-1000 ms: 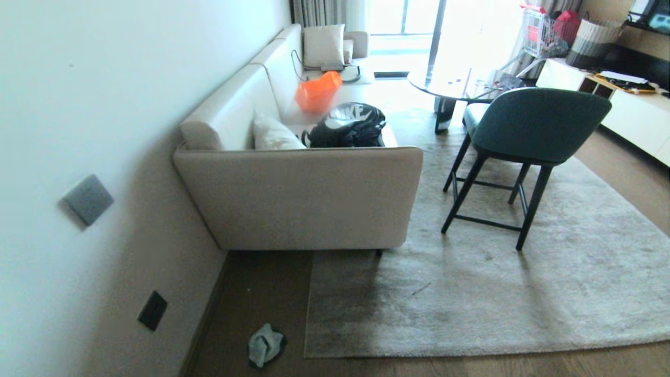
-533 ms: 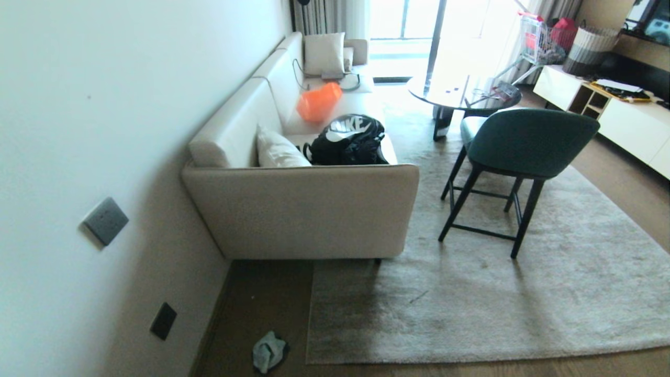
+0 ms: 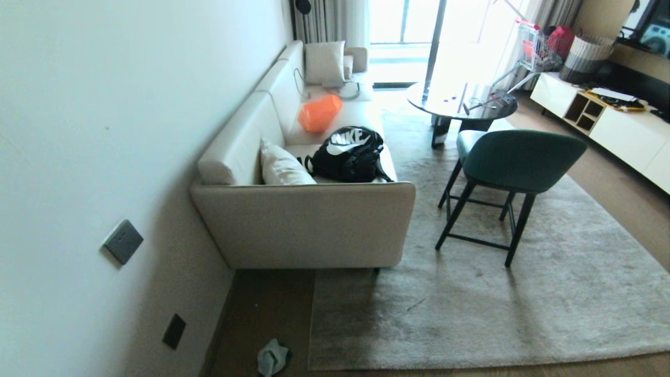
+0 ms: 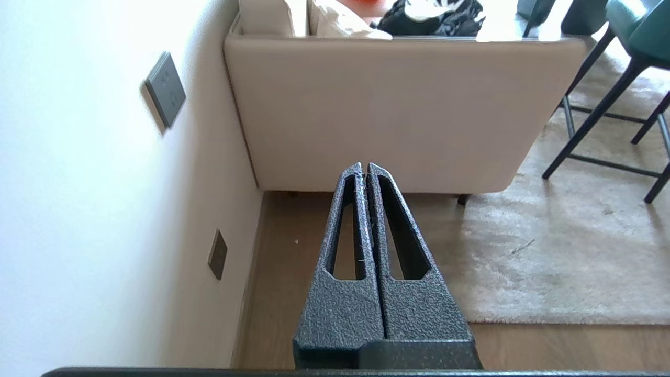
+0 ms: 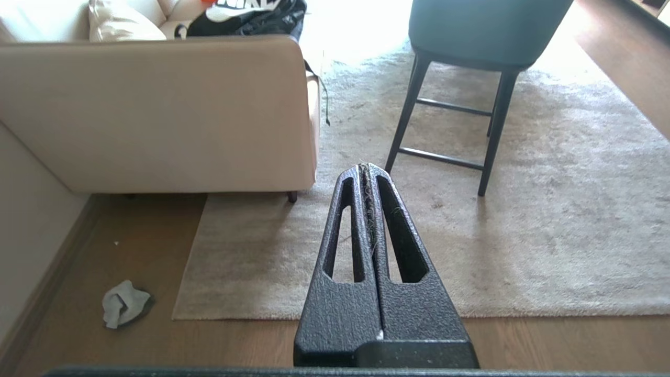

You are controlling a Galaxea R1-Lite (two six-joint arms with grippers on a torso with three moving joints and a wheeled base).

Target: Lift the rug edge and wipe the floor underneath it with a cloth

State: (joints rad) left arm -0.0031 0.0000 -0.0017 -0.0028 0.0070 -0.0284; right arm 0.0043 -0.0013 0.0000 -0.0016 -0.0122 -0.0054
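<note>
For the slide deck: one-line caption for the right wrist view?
Shut right gripper held above the rug edge; cloth crumpled on the floor beside the rug's corner.

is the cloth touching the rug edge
Apart. The right wrist view shows the cloth on bare floor, with a strip of wood between it and the rug edge.

Strong daylight from the far window (image 3: pixel 403 23) blows out to white glare; the sofa (image 3: pixel 309 225) shadows the floor (image 3: pixel 261 309) ahead of the left gripper (image 4: pixel 365 167). Edges bend.
</note>
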